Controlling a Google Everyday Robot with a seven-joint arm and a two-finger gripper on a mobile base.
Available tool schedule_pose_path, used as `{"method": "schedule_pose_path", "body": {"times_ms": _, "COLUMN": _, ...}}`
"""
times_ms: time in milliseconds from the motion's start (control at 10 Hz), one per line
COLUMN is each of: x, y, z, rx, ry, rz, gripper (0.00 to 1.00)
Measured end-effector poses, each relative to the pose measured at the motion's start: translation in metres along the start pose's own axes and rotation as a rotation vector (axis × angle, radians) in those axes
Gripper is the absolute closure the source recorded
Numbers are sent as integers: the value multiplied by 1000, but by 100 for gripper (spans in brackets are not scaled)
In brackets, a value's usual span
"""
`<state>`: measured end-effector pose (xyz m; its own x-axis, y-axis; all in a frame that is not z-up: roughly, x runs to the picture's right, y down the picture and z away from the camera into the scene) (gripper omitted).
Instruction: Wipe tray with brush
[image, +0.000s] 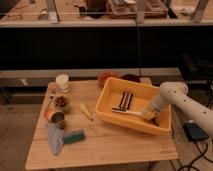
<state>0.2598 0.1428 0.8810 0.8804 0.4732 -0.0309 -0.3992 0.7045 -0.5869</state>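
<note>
The yellow-orange tray (126, 123) stands on the right half of the wooden table. The brush (129, 111) lies low inside it, its thin dark end pointing left and its pale cream handle running right into my gripper. My gripper (149, 115) reaches down into the tray's right side from the white arm (172, 95) and is shut on the handle's right end. A short dark block with pale stripes (125, 100) lies on the tray floor just behind the brush.
Two reddish-brown bowls (107, 78) (131, 78) stand behind the tray. To its left are a white cup (62, 81), a small bowl (61, 102), a can (56, 118), a yellow piece (86, 111), a teal sponge (74, 136) and a grey cloth (54, 140).
</note>
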Motion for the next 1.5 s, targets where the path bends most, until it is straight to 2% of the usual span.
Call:
{"method": "schedule_pose_path", "body": {"times_ms": 400, "x": -33, "y": -4, "z": -3, "rx": 12, "ry": -54, "rz": -33, "gripper": 90}}
{"method": "schedule_pose_path", "body": {"times_ms": 800, "x": -50, "y": 32, "z": -19, "rx": 1, "ry": -76, "rz": -108, "gripper": 90}}
{"method": "schedule_pose_path", "body": {"times_ms": 900, "x": -54, "y": 40, "z": -24, "rx": -11, "ry": -75, "rz": -129, "gripper": 90}}
{"method": "schedule_pose_path", "body": {"times_ms": 1100, "x": -60, "y": 66, "z": -54, "rx": -40, "ry": -65, "rz": -172, "gripper": 90}}
{"method": "schedule_pose_path", "body": {"times_ms": 1300, "x": -47, "y": 85, "z": -73, "rx": -56, "ry": -27, "rz": -185, "gripper": 90}}
{"method": "schedule_pose_path", "body": {"times_ms": 1500, "x": -25, "y": 83, "z": -76, "rx": -64, "ry": 22, "rz": -168, "gripper": 90}}
